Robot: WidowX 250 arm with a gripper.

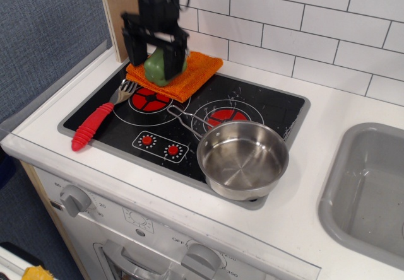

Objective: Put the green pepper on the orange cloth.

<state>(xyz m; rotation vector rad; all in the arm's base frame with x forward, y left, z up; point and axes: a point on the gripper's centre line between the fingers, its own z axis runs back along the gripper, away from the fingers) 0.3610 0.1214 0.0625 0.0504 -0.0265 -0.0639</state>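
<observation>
White tiles back a toy stove (pixel 265 113) at whose rear left corner the green pepper (pixel 158 67) sits on the orange cloth (pixel 192 72). The gripper (pixel 155 45) straddles the pepper with its fingers spread apart, seemingly clear of it. Blur suggests motion; a finger clipping the pepper could roll it off the cloth toward the red-handled fork (pixel 95 123). A steel pot (pixel 243 159) stands well apart.

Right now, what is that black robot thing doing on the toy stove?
The robot's black tool is over the bright orange folded cloth at the back left of the black stovetop. The small green toy pepper sits on the cloth between the tool's fingers. Whether they grip it or have let go is unclear. The shiny steel pot and red-handled fork lie untouched.
</observation>
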